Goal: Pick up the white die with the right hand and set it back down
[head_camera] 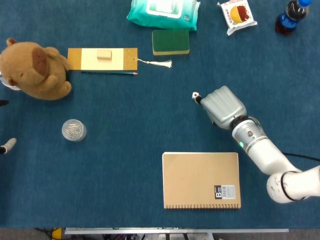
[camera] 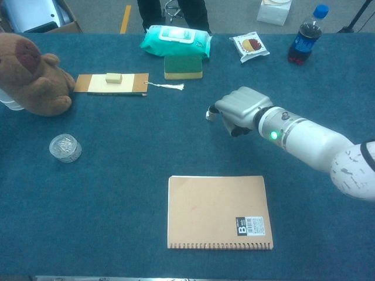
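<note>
Currently, progress: the small white die (head_camera: 195, 94) is lying on the blue felt table (head_camera: 130, 150), just past the fingertips; lifting is apparently waiting.
Right hand (head_camera: 224, 106): fingers are curled; whether touching, I cannot tell.
Nearer: a tan spiral notebook (head_camera: 201, 180).
Farther: a green sponge (head_camera: 170, 42), nothing blocking.

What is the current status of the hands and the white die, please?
Right hand at small white die, fingertips on it; grip unclear. Die at table level. Left hand barely in view. Nothing obstructing; tan spiral notebook lies well apart.
</note>
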Controlling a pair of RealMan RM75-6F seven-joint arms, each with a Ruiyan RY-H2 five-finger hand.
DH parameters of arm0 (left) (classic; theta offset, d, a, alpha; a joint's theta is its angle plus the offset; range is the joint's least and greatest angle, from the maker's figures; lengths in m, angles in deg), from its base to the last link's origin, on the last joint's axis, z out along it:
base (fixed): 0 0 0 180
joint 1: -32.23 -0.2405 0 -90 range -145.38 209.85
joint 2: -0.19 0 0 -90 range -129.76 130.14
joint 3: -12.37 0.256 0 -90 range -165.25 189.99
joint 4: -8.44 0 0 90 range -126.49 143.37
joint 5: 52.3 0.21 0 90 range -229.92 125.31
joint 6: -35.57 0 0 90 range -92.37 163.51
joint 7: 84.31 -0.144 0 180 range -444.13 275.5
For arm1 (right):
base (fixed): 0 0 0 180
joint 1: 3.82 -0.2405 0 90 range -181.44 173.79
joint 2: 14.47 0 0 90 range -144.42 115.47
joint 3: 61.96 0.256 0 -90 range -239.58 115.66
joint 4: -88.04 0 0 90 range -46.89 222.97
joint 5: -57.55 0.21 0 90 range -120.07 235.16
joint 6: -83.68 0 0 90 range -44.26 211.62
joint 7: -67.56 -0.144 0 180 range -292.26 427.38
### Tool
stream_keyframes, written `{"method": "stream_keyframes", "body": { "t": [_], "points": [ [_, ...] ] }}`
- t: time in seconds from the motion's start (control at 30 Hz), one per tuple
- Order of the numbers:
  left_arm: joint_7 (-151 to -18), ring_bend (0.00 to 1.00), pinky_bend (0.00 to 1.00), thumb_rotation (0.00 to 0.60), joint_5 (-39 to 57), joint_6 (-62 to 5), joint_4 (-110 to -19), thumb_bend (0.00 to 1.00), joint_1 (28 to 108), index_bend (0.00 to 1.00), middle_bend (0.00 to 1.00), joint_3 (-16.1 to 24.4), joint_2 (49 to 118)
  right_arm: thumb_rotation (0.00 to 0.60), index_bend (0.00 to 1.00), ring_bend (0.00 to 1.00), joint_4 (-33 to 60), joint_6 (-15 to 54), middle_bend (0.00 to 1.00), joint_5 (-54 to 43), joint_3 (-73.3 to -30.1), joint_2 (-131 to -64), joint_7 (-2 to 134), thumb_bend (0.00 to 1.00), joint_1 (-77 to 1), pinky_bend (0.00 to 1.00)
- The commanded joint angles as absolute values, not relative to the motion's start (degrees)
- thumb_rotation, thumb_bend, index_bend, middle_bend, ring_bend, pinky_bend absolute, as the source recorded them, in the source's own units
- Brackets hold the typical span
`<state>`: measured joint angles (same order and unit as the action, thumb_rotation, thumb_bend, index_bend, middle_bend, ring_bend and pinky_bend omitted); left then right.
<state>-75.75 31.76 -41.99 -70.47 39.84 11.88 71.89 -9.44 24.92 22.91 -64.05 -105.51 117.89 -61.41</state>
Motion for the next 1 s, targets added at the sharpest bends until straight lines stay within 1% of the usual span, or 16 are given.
{"method": "stream_keyframes", "body": {
  "t": [0.03, 0.73, 1.0],
  "points": [
    [-75.6, 0.17, 0.40, 0.600, 31.7, -41.9, -70.3, 0.16, 39.8, 0.21, 0.24, 11.9, 71.9, 0.600, 0.28, 0.97, -9.1, 25.1, 1.00, 22.8, -63.9, -105.8, 117.9, 1.00, -61.4, 1.00],
    [-75.5, 0.17, 0.40, 0.600, 31.4, -41.5, -70.3, 0.16, 39.9, 0.21, 0.24, 12.0, 71.9, 0.600, 0.28, 0.97, -4.5, 26.9, 1.00, 25.0, -62.3, -108.1, 117.8, 1.00, -61.7, 1.00],
    [-74.8, 0.17, 0.40, 0.600, 31.5, -41.4, -69.6, 0.16, 39.8, 0.21, 0.24, 12.1, 72.3, 0.600, 0.27, 0.97, -3.2, 27.1, 1.00, 24.4, -61.6, -108.9, 117.1, 1.00, -61.6, 1.00]
  ]
}}
